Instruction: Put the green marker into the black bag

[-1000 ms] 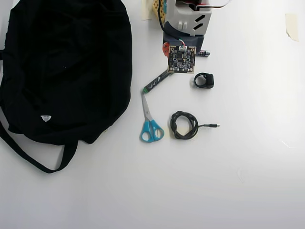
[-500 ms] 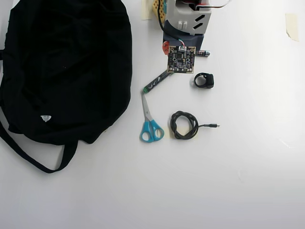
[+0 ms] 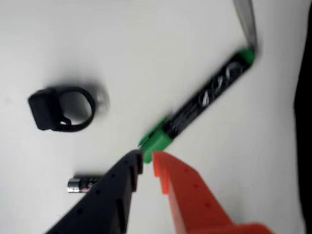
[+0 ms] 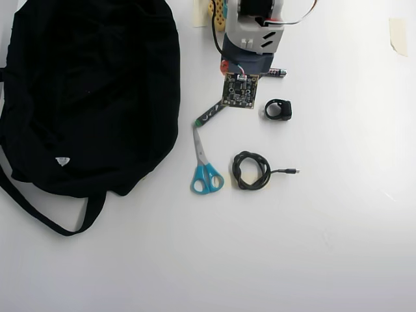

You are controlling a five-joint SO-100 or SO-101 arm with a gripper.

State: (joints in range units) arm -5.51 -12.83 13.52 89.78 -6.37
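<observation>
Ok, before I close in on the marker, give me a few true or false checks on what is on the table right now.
1. The green marker lies outside the black bag. True.
2. The gripper is clamped on the marker. False: its tips sit just short of the green cap, nothing between them.
3. The scissors have red handles. False: blue.
4. A coiled cable lies right of the scissors in the overhead view. True.
5. The battery is inside the bag. False: on the table.

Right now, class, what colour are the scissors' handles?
Blue, clearest in the overhead view: scissors.
</observation>
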